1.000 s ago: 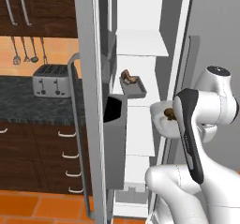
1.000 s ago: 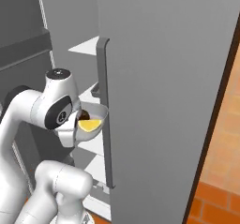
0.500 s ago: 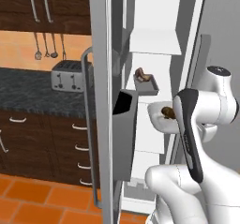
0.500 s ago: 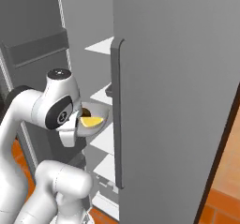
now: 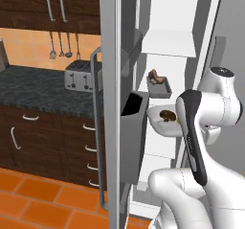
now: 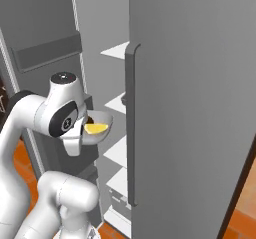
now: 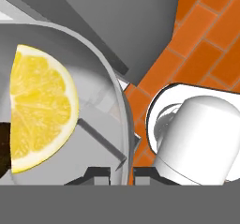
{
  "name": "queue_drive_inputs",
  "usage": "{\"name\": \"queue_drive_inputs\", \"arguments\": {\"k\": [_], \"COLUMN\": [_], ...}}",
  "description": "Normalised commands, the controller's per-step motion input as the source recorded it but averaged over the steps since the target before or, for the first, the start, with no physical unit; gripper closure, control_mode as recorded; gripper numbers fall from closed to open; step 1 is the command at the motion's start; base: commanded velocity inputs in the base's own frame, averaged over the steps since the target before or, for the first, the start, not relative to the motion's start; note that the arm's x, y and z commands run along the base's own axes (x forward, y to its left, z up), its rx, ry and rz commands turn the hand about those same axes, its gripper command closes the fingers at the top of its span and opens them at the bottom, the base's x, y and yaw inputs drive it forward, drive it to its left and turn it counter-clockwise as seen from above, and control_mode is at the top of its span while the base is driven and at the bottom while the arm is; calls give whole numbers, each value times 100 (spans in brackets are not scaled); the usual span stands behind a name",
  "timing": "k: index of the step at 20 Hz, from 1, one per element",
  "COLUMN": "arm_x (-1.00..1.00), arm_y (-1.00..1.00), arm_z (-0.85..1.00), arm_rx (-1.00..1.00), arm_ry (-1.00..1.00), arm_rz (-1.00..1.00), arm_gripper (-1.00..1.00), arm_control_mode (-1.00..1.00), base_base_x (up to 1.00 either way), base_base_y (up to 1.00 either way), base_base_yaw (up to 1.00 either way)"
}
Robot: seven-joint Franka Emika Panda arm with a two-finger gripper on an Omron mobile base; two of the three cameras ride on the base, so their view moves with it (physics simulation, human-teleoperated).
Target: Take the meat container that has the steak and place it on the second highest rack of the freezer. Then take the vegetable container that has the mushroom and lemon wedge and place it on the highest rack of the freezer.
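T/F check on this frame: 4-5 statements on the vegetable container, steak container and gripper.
1. The gripper is shut on the rim of the vegetable container. True.
2. The lemon wedge lies inside the vegetable container. True.
3. The steak is on the kitchen counter beside the toaster. False: it sits in the meat container on a white shelf inside the freezer.
4. The vegetable container already rests on the freezer's topmost shelf. False: the gripper holds it up, level with a spot below the meat container in the left base view.
5. The mushroom is in the vegetable container. True.
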Motion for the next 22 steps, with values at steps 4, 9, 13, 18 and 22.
{"name": "queue_drive_inputs", "arguments": {"k": [4, 9, 13, 18, 22], "arm_x": [0, 0, 0, 4, 3], "arm_y": [0, 0, -4, -23, -8], "arm_z": [0, 0, 3, 75, 83], "arm_rx": [0, 0, 0, 5, 4], "arm_ry": [0, 0, -3, -17, -21], "arm_rz": [0, 0, 0, -4, -3], "arm_gripper": [100, 100, 100, 100, 100], "arm_control_mode": [100, 100, -100, -100, -100], "base_base_x": [48, 27, 0, 0, 0], "base_base_y": [-23, -17, -1, 0, 0], "base_base_yaw": [-6, -1, 0, 0, 0]}}
